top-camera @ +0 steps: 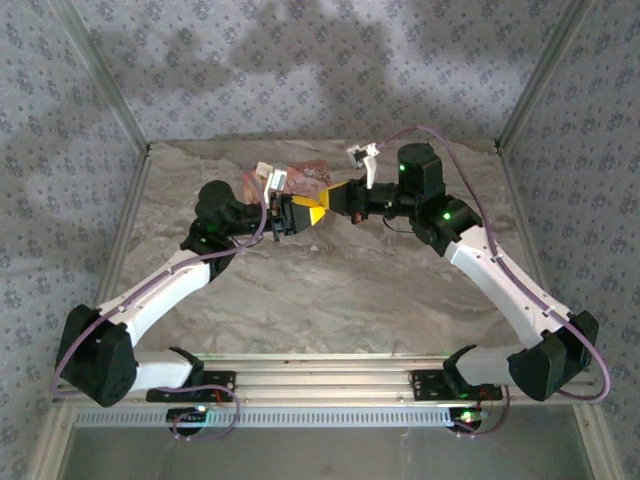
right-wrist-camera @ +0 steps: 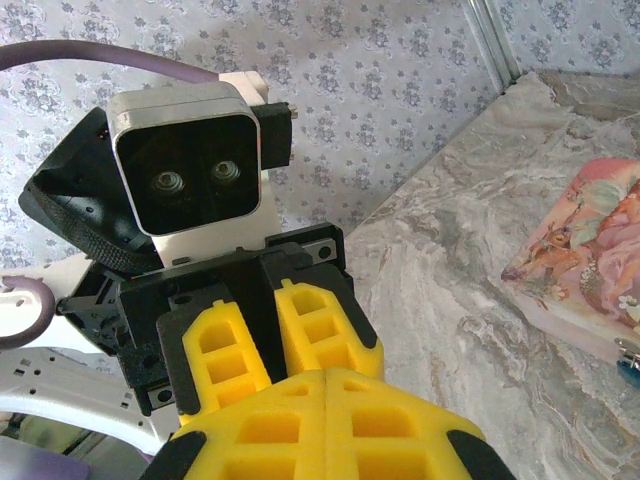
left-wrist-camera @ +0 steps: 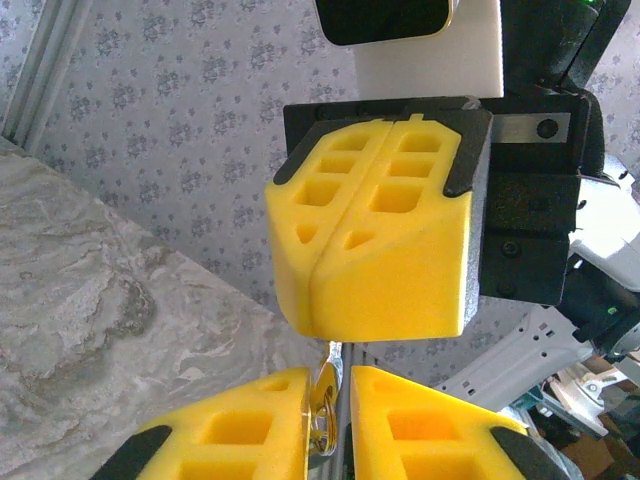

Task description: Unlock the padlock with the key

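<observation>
Above the middle of the table my two grippers meet tip to tip. My left gripper [top-camera: 300, 214] [left-wrist-camera: 345, 375] has its yellow fingers closed in around a brass key [left-wrist-camera: 330, 410] with a key ring. The key lies flat against one pad and points up. Its tip reaches the underside of my right gripper [top-camera: 328, 203] [left-wrist-camera: 318, 320] [right-wrist-camera: 328, 375], whose fingers are shut, seam closed. Whether they pinch the tip I cannot tell. The small blue padlock [right-wrist-camera: 628, 365] hangs at the right edge of the right wrist view, from the clasp of the pink box.
The pink flowery box [top-camera: 305, 175] [right-wrist-camera: 590, 250] lies on the marble tabletop [top-camera: 340, 290] just behind the two grippers. Patterned walls with metal frame posts [top-camera: 110, 100] close in the back and sides.
</observation>
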You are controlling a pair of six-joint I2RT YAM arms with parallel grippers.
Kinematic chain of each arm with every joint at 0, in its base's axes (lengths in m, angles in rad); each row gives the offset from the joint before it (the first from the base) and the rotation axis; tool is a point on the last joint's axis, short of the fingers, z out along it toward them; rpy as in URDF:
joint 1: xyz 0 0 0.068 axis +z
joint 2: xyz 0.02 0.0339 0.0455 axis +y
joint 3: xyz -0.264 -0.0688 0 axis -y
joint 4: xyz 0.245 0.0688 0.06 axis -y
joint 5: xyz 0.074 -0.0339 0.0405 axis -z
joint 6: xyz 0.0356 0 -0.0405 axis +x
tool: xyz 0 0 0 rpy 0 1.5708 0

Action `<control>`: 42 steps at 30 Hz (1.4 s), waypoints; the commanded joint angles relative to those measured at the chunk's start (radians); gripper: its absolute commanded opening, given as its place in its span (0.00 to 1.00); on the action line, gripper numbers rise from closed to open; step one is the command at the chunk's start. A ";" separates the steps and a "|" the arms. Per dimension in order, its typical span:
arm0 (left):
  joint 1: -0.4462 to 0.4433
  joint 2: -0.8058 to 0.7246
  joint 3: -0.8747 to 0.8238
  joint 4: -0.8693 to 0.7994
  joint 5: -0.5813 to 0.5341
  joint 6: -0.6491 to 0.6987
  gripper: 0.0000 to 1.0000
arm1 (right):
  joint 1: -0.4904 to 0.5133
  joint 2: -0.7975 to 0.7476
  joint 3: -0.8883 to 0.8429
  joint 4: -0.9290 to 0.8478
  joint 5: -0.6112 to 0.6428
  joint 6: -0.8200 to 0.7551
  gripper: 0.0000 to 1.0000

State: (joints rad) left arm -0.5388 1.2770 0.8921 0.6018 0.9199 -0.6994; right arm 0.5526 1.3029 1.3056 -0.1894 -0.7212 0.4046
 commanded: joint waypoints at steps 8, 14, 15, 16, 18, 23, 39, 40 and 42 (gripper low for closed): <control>0.000 -0.027 0.016 0.003 0.008 0.021 0.00 | 0.010 -0.024 -0.005 0.016 0.010 0.013 0.00; 0.001 -0.034 0.010 -0.007 -0.001 0.029 0.00 | 0.009 -0.028 -0.005 0.015 0.017 0.011 0.00; 0.001 -0.038 0.008 -0.011 -0.003 0.032 0.00 | 0.009 -0.030 -0.005 0.013 0.017 0.012 0.00; 0.002 -0.043 0.007 -0.022 -0.008 0.039 0.00 | 0.009 -0.029 -0.005 0.010 0.020 0.013 0.00; 0.005 -0.059 0.005 -0.077 -0.026 0.067 0.00 | 0.011 -0.031 -0.005 -0.002 0.028 0.013 0.15; 0.050 -0.140 -0.047 -0.272 -0.105 0.154 0.00 | 0.011 -0.050 -0.013 -0.048 0.080 0.002 0.59; 0.407 -0.223 -0.126 -0.965 -0.638 0.263 0.00 | -0.193 0.377 0.091 -0.279 0.345 0.040 0.69; 0.426 -0.183 -0.122 -0.954 -0.630 0.274 0.00 | -0.197 0.420 0.113 -0.278 0.352 0.040 0.69; 0.464 -0.105 -0.097 -0.945 -0.611 0.284 0.00 | -0.207 0.490 0.156 -0.273 0.352 0.044 0.68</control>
State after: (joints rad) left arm -0.1104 1.1038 0.7696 -0.2806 0.3603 -0.4412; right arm 0.3523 1.7489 1.3857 -0.4351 -0.3992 0.4358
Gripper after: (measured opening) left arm 0.044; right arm 0.682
